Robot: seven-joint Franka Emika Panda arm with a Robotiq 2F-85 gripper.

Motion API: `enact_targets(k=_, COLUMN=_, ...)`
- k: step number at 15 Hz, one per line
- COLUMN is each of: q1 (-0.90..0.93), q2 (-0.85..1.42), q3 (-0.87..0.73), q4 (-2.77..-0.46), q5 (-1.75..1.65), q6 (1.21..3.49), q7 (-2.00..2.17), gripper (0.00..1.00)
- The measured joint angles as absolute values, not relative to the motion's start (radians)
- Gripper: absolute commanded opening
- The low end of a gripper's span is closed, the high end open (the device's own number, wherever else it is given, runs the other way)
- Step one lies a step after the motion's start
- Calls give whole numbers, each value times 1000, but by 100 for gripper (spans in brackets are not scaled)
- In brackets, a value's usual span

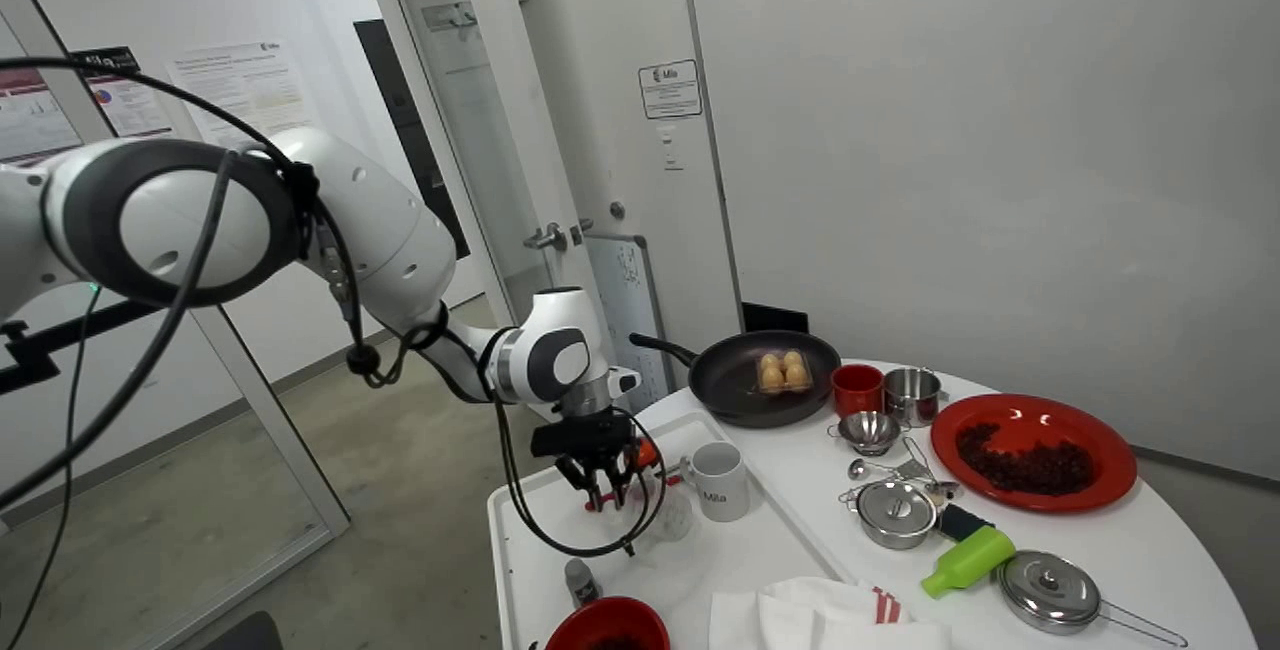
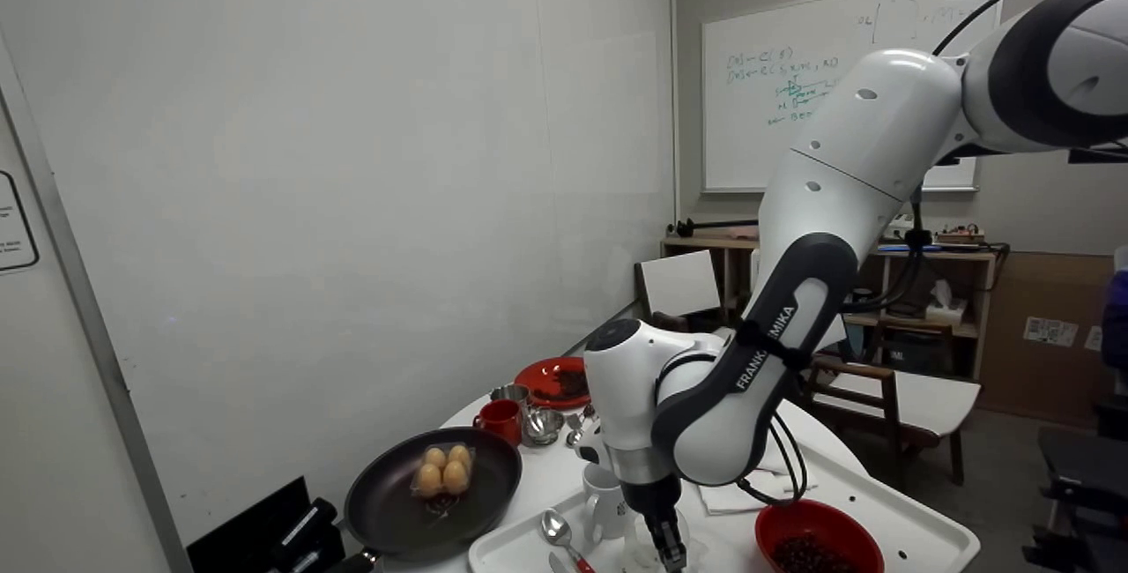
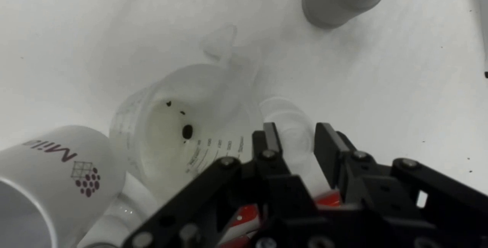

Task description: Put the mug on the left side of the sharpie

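The mug, pale grey-white with a printed name, stands on the tray in both exterior views. In the wrist view the mug fills the lower left. My gripper points down to one side of it, apart from it, fingers partly spread. A clear rounded thing shows between the fingertips; whether they touch it I cannot tell. In the exterior views my gripper hangs low over the tray. The sharpie cannot be made out for certain; red-and-white pieces are partly hidden beneath the gripper.
A clear measuring cup stands between gripper and mug. On the tray are a grey-topped shaker, a red bowl, a spoon and a cloth. A frying pan and small metal pots stand on the table beyond.
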State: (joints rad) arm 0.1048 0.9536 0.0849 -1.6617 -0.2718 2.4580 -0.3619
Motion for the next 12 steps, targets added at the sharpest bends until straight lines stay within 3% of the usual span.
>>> enact_targets(k=6, q1=103, q2=953, q3=85, q4=-1662, q5=-272, q6=2460, q7=-366, gripper=98)
enact_targets(k=12, q1=75, q2=927, q3=90, q4=-1674, q5=-270, q6=2500, q7=-370, gripper=100)
